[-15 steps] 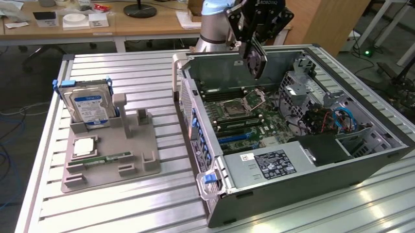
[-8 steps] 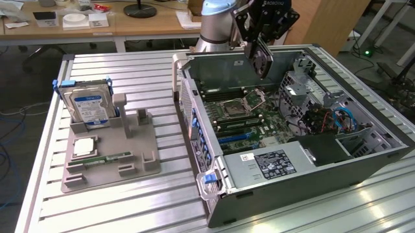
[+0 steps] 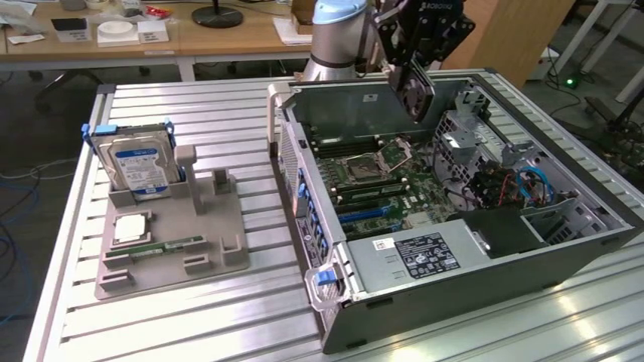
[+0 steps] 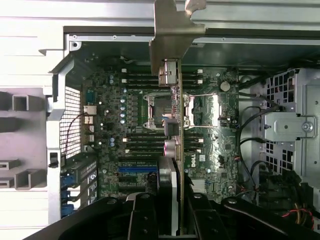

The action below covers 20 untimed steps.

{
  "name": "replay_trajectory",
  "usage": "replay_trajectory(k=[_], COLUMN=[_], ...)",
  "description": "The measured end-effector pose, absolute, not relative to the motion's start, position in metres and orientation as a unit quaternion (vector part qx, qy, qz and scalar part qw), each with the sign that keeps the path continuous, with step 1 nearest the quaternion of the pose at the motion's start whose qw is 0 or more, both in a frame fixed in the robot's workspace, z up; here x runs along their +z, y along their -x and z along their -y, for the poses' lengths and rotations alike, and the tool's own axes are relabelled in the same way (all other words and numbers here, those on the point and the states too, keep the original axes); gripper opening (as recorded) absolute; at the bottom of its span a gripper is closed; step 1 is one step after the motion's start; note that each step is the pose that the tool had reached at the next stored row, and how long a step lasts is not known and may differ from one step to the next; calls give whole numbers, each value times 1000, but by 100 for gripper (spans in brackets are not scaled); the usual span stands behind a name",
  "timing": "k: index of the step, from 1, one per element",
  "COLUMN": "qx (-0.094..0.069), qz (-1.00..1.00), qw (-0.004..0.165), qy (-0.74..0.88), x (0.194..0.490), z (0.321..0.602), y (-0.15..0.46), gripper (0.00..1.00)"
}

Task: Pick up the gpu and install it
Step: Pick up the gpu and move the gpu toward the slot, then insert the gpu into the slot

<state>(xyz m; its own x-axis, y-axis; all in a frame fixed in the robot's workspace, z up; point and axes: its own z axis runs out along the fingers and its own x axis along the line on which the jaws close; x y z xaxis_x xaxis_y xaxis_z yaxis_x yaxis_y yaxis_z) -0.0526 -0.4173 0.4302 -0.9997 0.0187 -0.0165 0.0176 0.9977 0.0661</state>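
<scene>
Claw (image 3: 408,68) clamped on the gpu (image 3: 418,96), card edge-on, clear above the motherboard (image 3: 403,188) in the open case (image 3: 483,279)

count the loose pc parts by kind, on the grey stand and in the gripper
hard drive: 1
ram stick: 1
square chip: 1
gpu, held in the gripper: 1
total: 4

The case (image 3: 483,294) lies open on the tabletop (image 3: 201,324). Beside the case, on the exterior view's left, sits a holder tray (image 3: 171,226) with a hard drive (image 3: 141,170) standing in it. Above the case's motherboard (image 3: 403,188), the gpu (image 3: 418,94) hangs in the jaws.
</scene>
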Motion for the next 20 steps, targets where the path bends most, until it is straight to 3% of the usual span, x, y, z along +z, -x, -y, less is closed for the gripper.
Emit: replay_trajectory(k=[20], qx=[33], qz=[-999], qw=[9], qy=[-8], x=[429], z=[417], y=[41], gripper=[28])
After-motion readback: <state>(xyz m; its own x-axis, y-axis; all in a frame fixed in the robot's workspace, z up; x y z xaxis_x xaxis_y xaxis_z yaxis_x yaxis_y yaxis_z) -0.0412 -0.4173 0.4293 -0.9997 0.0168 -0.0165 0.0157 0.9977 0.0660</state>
